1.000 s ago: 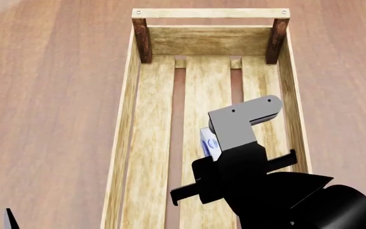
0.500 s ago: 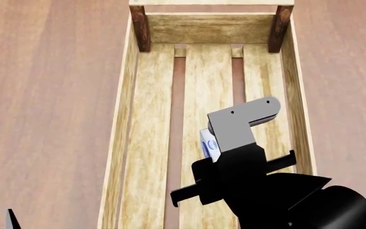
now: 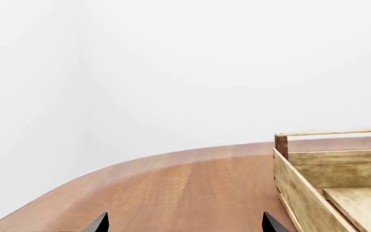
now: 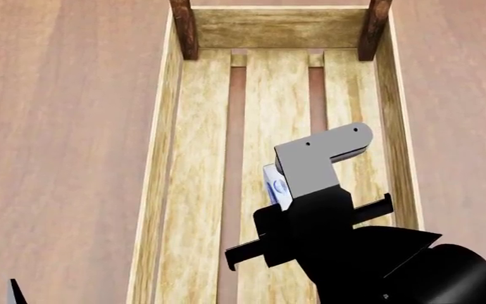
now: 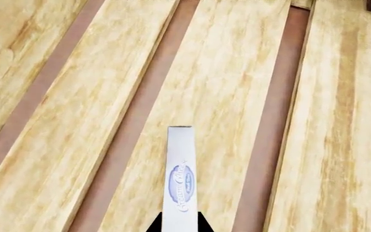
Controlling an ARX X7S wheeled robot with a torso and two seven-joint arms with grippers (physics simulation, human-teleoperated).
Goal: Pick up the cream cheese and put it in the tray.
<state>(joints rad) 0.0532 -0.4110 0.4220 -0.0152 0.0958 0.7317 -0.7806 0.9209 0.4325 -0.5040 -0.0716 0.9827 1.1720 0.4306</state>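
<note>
Right gripper (image 5: 179, 226) over the tray (image 4: 165, 158), fingers clamped on the cream cheese (image 4: 275, 186) — box held edge-up above the tray's middle slat, left gripper (image 3: 184, 226) beside the tray, fingers spread, holding nothing.

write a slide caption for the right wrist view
Right gripper holds the flat white-and-blue cream cheese box edge-up above the pale slatted wooden tray.

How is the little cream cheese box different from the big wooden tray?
The cream cheese is small, white and pale blue with a blue oval logo; the tray is large, pale wood with slats and dark corner posts. The cream cheese is pinched in the right gripper, narrow edge up, above the slats; the tray lies flat on the table. Both are rectangular.
</note>
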